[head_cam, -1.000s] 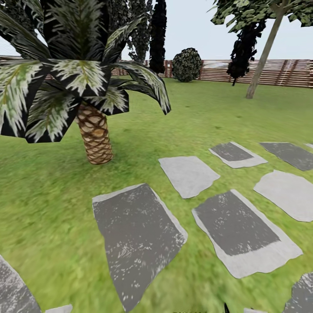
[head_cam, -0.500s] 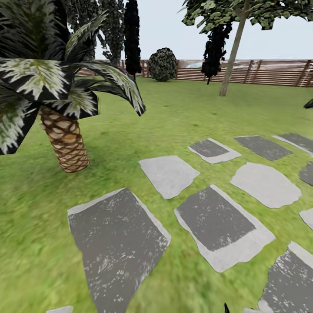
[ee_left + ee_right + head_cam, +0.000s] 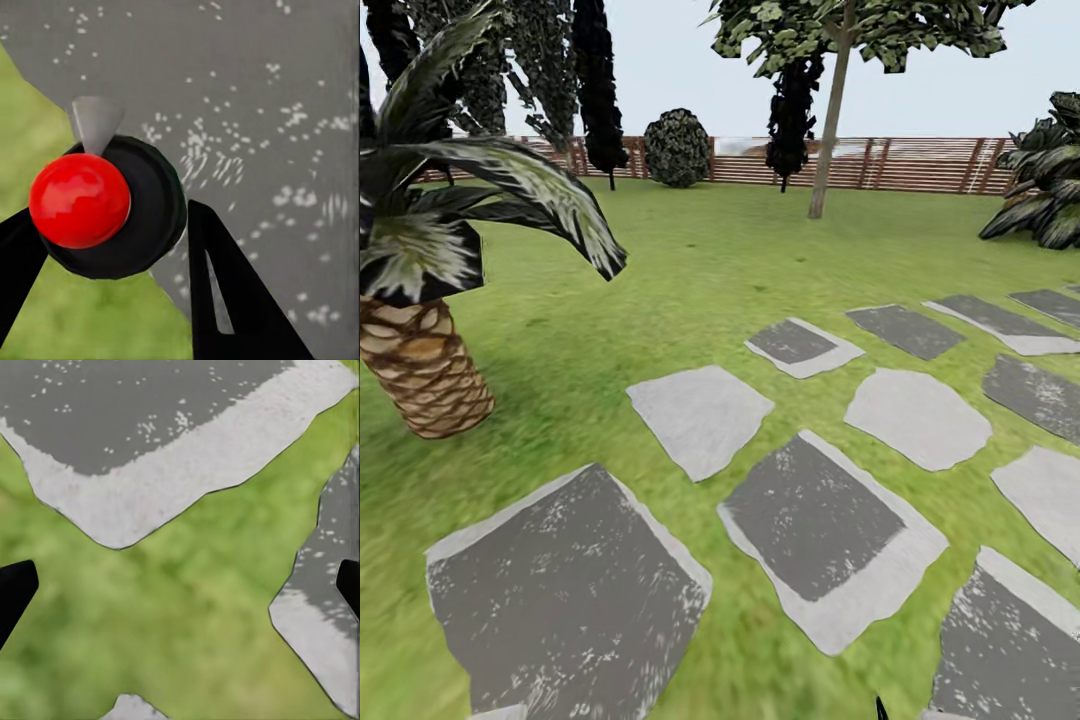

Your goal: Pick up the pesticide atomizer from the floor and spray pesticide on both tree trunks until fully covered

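While I roll across the garden (image 3: 690,250), my left claw (image 3: 105,240) pinches the pesticide atomizer (image 3: 112,206) between its fingers, red knob up; right claw (image 3: 180,577) gapes wide, probably idle.

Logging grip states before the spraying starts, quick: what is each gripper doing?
Left gripper: shut on the pesticide atomizer.
Right gripper: open, nothing between its fingers.

Head view count: at least eleven stepping stones (image 3: 812,530) on the lawn, lower and right of frame. One pale-trunked tree (image 3: 830,130), upper centre. One round shrub (image 3: 677,148) at the fence. Two palm-like plants (image 3: 420,360), left and right edges.
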Robot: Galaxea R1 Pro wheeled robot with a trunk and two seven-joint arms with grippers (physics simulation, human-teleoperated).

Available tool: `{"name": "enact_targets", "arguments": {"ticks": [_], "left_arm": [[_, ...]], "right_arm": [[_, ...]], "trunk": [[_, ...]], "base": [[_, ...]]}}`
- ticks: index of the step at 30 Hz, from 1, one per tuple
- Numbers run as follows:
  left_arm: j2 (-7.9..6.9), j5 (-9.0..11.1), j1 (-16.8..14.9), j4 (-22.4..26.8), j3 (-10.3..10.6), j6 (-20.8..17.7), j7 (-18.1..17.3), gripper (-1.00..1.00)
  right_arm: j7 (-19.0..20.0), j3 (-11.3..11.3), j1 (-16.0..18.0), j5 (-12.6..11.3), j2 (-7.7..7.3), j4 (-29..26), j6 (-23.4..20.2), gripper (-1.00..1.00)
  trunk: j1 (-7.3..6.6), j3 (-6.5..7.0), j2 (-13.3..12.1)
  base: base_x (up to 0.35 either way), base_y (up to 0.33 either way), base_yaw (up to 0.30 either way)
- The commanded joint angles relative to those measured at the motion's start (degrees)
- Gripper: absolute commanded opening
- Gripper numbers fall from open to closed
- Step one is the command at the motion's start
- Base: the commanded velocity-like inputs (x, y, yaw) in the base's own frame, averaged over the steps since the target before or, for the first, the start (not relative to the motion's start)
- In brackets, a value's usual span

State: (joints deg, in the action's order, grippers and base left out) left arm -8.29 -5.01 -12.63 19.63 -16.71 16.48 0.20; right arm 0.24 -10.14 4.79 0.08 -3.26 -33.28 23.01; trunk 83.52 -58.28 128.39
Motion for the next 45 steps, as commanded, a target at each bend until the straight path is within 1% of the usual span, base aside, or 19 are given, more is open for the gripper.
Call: {"name": "enact_targets", "arguments": {"ticks": [1,8,27,45], "left_arm": [[0.04,-0.5,0.0,0.0,-0.3,0.2,0.0,-1.00],[0.02,-0.5,0.0,0.0,-0.3,0.2,0.1,-1.00],[0.02,-0.5,0.0,0.0,-0.4,0.2,0.1,-1.00],[0.00,-0.5,0.0,0.0,-0.4,0.2,0.1,-1.00]], "right_arm": [[0.0,-0.1,0.1,0.0,0.01,0.1,0.2,1.00],[0.0,-0.1,0.1,0.0,0.01,0.1,0.2,1.00],[0.1,-0.1,0.1,0.0,0.06,0.1,0.2,1.00],[0.3,-0.1,0.1,0.1,0.10,0.1,0.1,1.00]], "trunk": [[0.02,-0.04,0.0],[0.02,0.10,0.0],[0.02,1.28,0.0],[0.02,1.36,0.0]], "base": [[0.336,-0.001,-0.300],[0.336,-0.068,-0.291],[0.336,-0.020,-0.238],[0.336,0.000,-0.016]]}}
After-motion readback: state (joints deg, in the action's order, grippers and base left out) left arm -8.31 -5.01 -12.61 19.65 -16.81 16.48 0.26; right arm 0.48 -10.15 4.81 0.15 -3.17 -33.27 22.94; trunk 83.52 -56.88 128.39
